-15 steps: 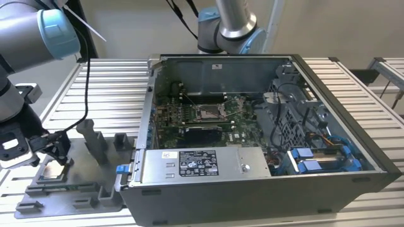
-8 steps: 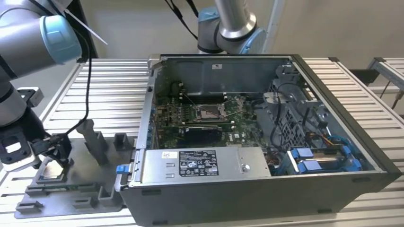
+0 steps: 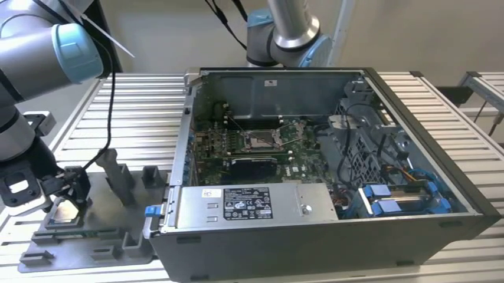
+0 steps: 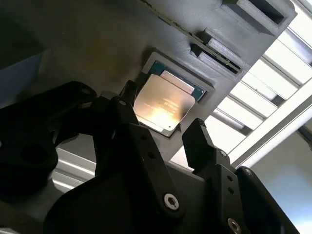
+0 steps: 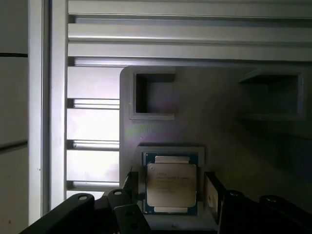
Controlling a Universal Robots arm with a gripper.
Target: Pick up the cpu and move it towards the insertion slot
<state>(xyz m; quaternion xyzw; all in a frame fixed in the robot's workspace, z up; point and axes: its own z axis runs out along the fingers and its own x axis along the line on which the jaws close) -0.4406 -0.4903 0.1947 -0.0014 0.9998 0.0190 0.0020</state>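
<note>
A bench [image 3: 441,112] of ribbed silver aluminium profiles is seen before a plain beige wall. At the exterior view's left, a grey robot arm with pale-blue joint caps [image 3: 47,53] is bent down over the bench. Its black end effector [image 3: 69,197] is lowered at the lower left onto a grey plastic tray with raised blocks [image 3: 102,247].

In both wrist views, the small flat square cpu with a silvery metal top [image 5: 171,184] is shown lying flat in a shallow square recess of that tray. The end effector is open. Its two dark fingers [image 5: 210,192] are set on opposite sides of the cpu, and in the first wrist view a narrow gap is seen between each finger and the chip's edge. The cpu is not lifted.

Towards the middle of the exterior view, a dark open-sided computer case [image 3: 315,242] is stood on the bench just beside the tray. A green circuit board [image 3: 303,168] is laid inside it. The insertion slot [image 3: 260,140], a square socket with a shiny silver frame and dark centre, is set into the board, just above a larger black rectangular patch [image 3: 252,168]. A silver metal box with a white label [image 3: 252,203] is mounted along the case's near edge. At the exterior view's lower right, blue plastic brackets [image 3: 393,197] are fitted inside the case. The cpu is well apart from the insertion slot.
</note>
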